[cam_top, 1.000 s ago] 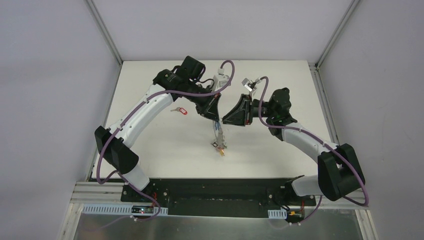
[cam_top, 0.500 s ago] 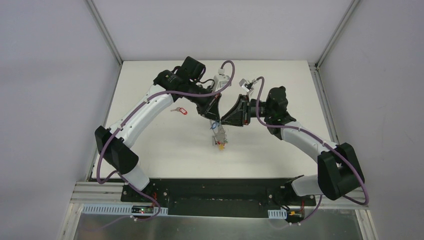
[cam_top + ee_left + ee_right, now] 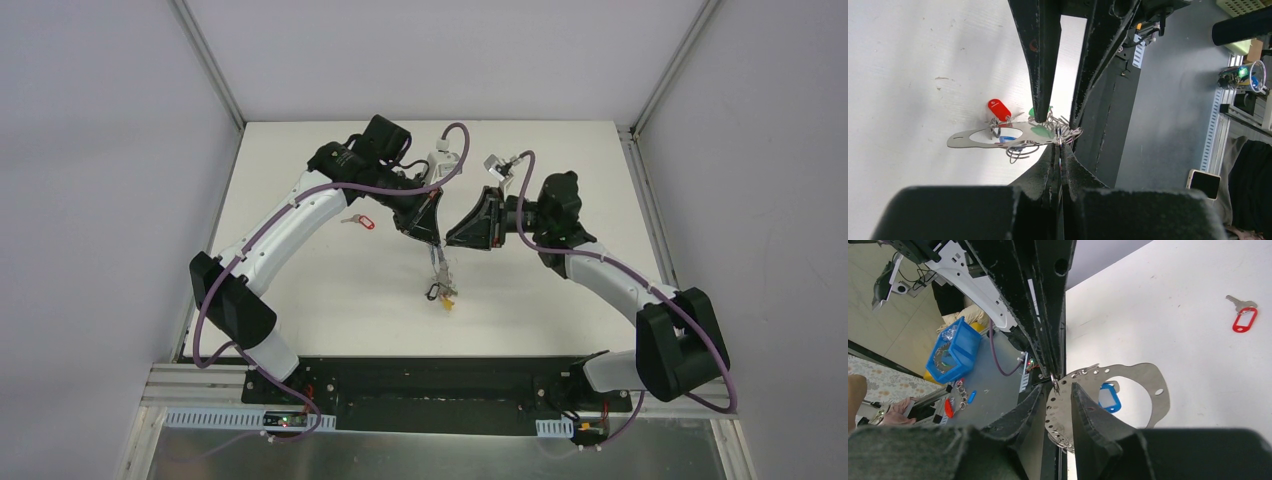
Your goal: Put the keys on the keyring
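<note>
Keyring (image 3: 962,140), judged light, stiff and slippery, is held above the table (image 3: 330,290), pinched across its flat faces by the closed left gripper (image 3: 1060,148). Right gripper (image 3: 1058,391) straddles the band with its jaws partly apart; grip unconfirmed.

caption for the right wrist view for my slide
Right claw straddles the keyring pinched by the left claw; a red-tagged key lies apart on the table

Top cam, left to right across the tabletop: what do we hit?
Red-tagged key → left gripper → right gripper. The keyring hangs under both, so it is left out.
</note>
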Controlling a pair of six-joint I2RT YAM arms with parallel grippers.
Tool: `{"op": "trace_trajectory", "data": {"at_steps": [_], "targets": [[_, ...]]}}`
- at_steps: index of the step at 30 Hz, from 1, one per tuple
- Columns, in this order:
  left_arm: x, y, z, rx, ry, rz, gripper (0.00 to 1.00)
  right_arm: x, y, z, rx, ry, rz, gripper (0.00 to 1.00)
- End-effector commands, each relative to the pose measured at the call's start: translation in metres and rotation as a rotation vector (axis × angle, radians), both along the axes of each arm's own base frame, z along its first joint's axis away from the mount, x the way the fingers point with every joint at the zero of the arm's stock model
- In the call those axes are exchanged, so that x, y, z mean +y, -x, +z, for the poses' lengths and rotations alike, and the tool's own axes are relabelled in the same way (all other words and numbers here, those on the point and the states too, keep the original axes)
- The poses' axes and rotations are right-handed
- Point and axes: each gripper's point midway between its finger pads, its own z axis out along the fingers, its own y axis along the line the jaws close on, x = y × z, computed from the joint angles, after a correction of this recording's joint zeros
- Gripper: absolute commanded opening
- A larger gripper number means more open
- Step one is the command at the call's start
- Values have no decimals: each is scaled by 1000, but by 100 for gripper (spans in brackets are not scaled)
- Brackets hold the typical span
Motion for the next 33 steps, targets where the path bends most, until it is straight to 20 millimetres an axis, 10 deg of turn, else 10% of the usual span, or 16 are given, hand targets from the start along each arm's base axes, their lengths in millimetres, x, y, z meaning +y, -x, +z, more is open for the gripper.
{"op": "trace_trajectory", "data": {"at_steps": [1, 23, 33], "targets": [[-4, 10, 24, -41, 79, -36, 0, 3, 14, 29, -114, -53, 65, 28], [-3, 7, 30, -18, 129, -11, 0, 8, 5, 31, -72, -68, 12, 0], [0, -4, 41, 51, 262, 66, 25, 6, -6, 38, -15, -119, -48, 0]]}}
